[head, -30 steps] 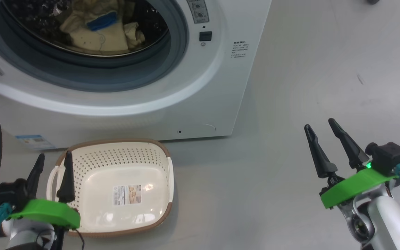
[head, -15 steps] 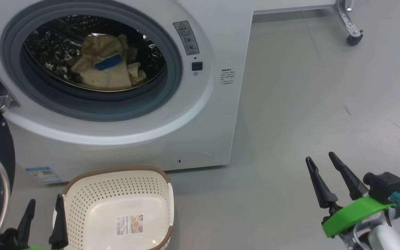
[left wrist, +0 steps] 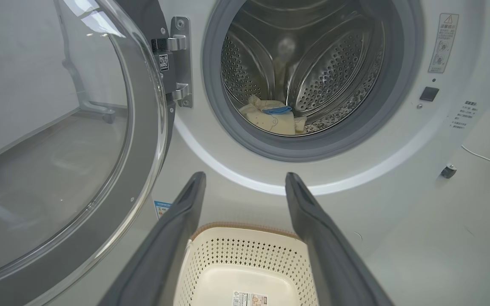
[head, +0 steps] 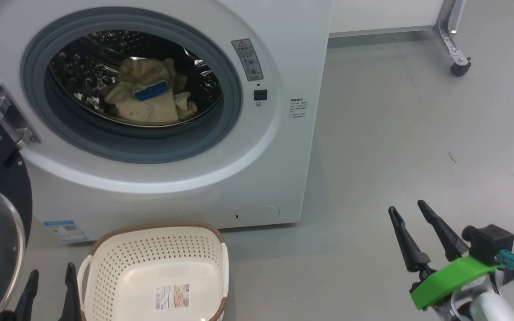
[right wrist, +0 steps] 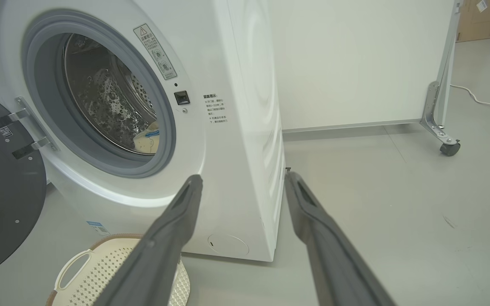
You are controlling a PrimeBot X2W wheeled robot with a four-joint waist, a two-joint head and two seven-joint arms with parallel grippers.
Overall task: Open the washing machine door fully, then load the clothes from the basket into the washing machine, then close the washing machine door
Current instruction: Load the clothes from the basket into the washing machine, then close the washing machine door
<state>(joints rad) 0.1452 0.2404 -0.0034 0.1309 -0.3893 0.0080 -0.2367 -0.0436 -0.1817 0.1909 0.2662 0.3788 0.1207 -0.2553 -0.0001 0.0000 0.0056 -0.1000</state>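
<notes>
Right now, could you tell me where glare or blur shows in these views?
Head view: speckled highlights glint off the drum. Left wrist view: bright streaks cross the glass of the washing machine door. Right wrist view: the near fingers look soft.

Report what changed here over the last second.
The head camera tilted up, so the whole view slid down; only the grippers themselves moved, nothing was grasped or released. Pale yellow clothes with blue trim stay in the big white washing machine, the cream perforated plastic basket stays empty, the black-rimmed round glass door open, left gripper and right gripper open.
</notes>
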